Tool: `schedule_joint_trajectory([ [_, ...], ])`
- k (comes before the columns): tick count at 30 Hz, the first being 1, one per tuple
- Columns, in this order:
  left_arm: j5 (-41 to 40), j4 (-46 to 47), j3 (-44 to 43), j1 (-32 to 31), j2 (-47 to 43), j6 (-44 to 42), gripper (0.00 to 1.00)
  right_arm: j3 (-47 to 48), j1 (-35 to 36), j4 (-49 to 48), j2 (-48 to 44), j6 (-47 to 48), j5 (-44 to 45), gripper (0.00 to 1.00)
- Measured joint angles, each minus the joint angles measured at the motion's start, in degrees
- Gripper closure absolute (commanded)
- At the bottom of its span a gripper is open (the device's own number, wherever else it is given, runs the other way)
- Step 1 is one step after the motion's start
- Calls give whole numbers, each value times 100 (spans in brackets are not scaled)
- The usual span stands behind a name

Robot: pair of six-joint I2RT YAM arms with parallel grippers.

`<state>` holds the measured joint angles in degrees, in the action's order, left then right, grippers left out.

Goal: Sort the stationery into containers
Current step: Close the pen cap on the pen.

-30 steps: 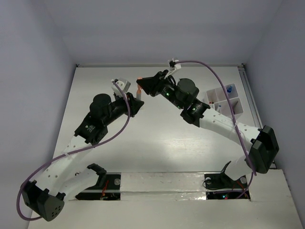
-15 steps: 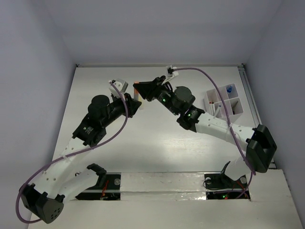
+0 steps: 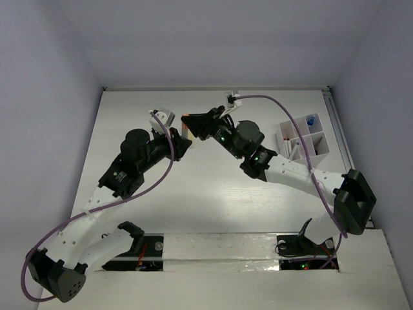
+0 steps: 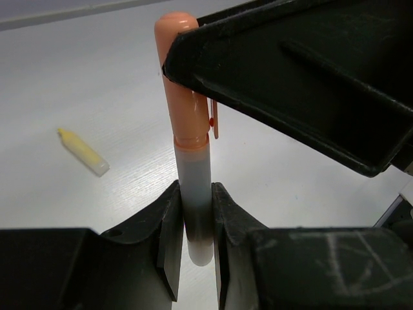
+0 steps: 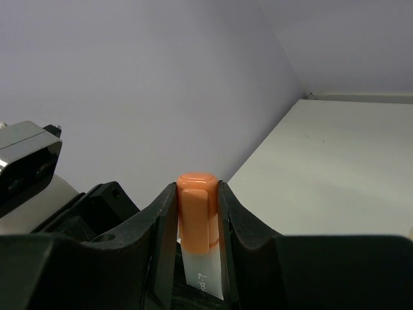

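Observation:
Both grippers hold one pen [image 4: 193,169], a white barrel with an orange cap [image 4: 184,71], above the far middle of the table. My left gripper [image 4: 195,194] is shut on the white barrel, near its lower end. My right gripper [image 5: 195,190] is shut on the orange cap [image 5: 197,213] from the side. In the top view the two grippers meet at the pen [image 3: 186,124], the left gripper [image 3: 182,139] just under the right gripper [image 3: 189,119]. The white compartment container [image 3: 321,145] stands at the far right, with a blue-tipped item [image 3: 311,120] in it.
A small yellow-tipped stick [image 4: 82,152] lies flat on the table to the right of the held pen. Grey walls close in the table on the left, far and right sides. The right arm's purple cable [image 3: 284,113] arcs over the container.
My right gripper has shifted slightly left, still closed on the pen's cap above the left gripper. The left arm has barely moved.

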<state>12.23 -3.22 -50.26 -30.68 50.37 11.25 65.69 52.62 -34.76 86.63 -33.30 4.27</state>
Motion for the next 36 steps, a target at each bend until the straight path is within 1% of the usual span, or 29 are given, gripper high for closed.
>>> schedule_joint_trajectory([
  [6, 138, -348, 15, -39, 4, 22, 100, -487, 70, -42, -223, -66, 90, 100],
  [10, 262, -444, 92, -76, 13, 22, 100, -739, 210, -70, -337, -33, 428, 100],
  [12, 284, -483, 107, -74, 20, 24, 100, -741, 361, -66, -332, 133, 721, 100],
  [15, 304, -492, 107, -74, 24, 26, 100, -715, 485, -59, -328, 337, 927, 100],
  [25, 249, -638, 103, -74, 24, 24, 100, -741, 494, -17, -289, 321, 820, 100],
  [31, 367, -1163, 17, -146, 153, 24, 100, -1381, 498, -435, -407, -4, 750, 100],
  [36, 455, -1622, -232, -319, 520, 22, 100, -1897, 522, -841, -487, -304, 844, 100],
])
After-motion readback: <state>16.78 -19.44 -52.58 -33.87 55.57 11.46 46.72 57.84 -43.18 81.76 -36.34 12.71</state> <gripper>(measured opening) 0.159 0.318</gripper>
